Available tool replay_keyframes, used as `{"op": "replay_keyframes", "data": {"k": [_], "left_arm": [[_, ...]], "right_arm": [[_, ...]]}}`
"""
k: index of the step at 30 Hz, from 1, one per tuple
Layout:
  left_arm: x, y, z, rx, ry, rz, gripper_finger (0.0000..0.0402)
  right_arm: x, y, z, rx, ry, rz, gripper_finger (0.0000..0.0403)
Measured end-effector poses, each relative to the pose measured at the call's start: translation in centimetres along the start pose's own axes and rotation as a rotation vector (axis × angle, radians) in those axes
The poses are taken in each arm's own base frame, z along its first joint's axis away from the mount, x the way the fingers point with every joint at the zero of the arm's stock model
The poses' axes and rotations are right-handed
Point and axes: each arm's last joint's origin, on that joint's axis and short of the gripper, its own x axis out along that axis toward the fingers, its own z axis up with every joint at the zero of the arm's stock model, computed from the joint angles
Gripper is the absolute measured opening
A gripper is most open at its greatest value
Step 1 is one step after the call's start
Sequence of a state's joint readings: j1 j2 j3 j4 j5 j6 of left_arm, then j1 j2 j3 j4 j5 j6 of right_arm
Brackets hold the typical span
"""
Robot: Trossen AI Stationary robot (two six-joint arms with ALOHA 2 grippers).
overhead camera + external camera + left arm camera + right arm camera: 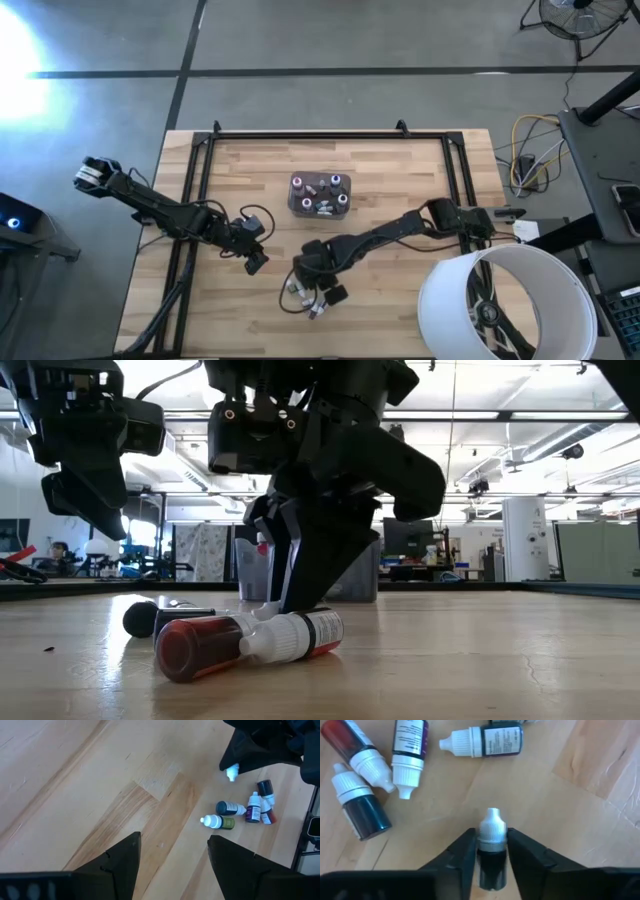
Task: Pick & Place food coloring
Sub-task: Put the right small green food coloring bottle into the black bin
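Held bottle: a white-capped dropper bottle (492, 842) with dark contents lies on the wooden surface (400, 180) between the fingers of the right claw (491, 851), which are clamped against its two sides, cap pointing away from the wrist.
Loose bottles: five more lie just beyond the right claw's tips, a red one (351, 747), a purple-labelled one (409, 750), a dark blue one (360, 805), a dark one (485, 741) and a green-labelled one; the first three crowd together, touching or nearly so.
Room by the claw: bare wood shows to the side away from that trio; the near edge of the surface is close behind the cluster.
Tub: a grey translucent tub (320, 194) with bottles inside stands farther in, well apart from the right claw.
Left claw: the left claw (256, 262) hovers beside the cluster, fingers apart, holding nothing, over bare wood.
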State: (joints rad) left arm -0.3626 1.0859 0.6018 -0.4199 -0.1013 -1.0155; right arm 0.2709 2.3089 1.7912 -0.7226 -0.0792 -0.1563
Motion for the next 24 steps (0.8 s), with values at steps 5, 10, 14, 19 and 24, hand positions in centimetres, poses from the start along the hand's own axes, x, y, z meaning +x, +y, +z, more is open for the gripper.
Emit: {"op": "replay_keyframes", "data": {"k": [5, 10, 14, 19, 24], "left_arm": [[0.0, 0.0, 0.0, -0.008, 0.000, 0.000, 0.0206], [0.0, 0.0, 0.0, -0.004, 0.000, 0.000, 0.0206], [0.0, 0.0, 0.0, 0.015, 0.000, 0.000, 0.0206], [0.0, 0.0, 0.0, 0.024, 0.000, 0.000, 0.0206], [0.0, 0.0, 0.0, 0.041, 0.000, 0.001, 0.0206]], "right_arm": [[-0.1, -0.7, -0.1, 0.061, -0.001, -0.001, 0.0064], [-0.3, -2.3, -0.2, 0.288, -0.013, -0.008, 0.0056], [-1.6, -4.1, -0.1, 0.483, -0.063, -0.083, 0.0070], [-7.7, -6.4, 0.5, 0.623, -0.234, -0.313, 0.0073], [-13.5, -10.1, -0.8, 0.781, -0.357, -0.529, 0.0074]]}}
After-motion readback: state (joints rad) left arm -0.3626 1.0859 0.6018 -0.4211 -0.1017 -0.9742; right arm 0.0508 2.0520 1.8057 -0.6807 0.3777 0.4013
